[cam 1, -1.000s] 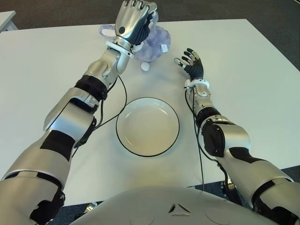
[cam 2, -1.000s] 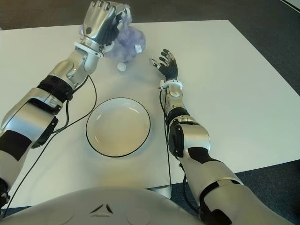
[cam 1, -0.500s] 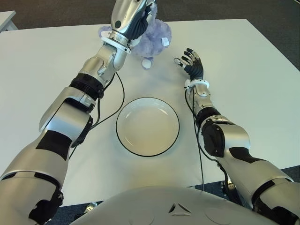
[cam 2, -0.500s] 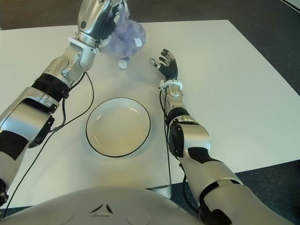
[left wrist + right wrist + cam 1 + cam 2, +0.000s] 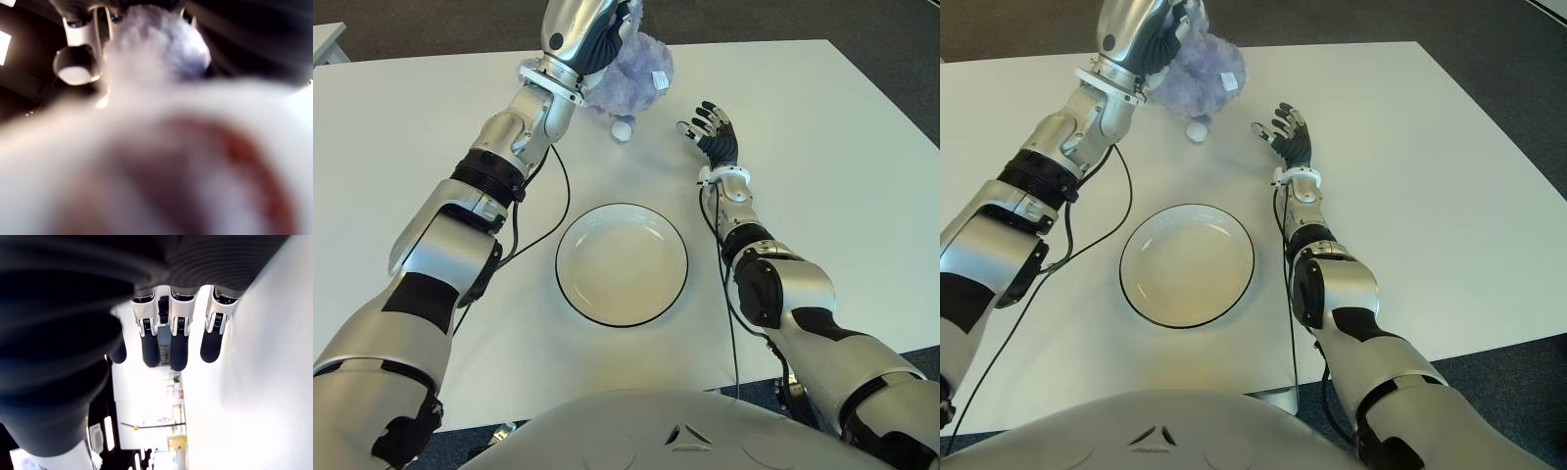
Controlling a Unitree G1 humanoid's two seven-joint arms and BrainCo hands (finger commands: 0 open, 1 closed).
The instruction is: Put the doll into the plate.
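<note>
Plate [image 5: 622, 264] first, white with a thin dark rim, sitting bare on the white table [image 5: 822, 147] right in front of your robot's chest, between the two forearms. A black cable [image 5: 543, 235] trails from the left arm across the tabletop and passes just beside the plate's left edge. Beyond the plate and to its right, you see the right hand [image 5: 715, 137] with its dark fingers [image 5: 178, 345] spread and relaxed, holding nothing; whether it touches the table you cannot tell. Farther back, near the far edge of the table, your left hand [image 5: 579, 34] is closed around the doll [image 5: 631, 78], a fluffy lilac plush with a small white tag and one white foot hanging below it. The doll is held at its upper part, well apart from the plate, and the left wrist view shows its fur pressed up close against the camera. Dark carpet [image 5: 431, 24] runs beyond the table's far edge.
</note>
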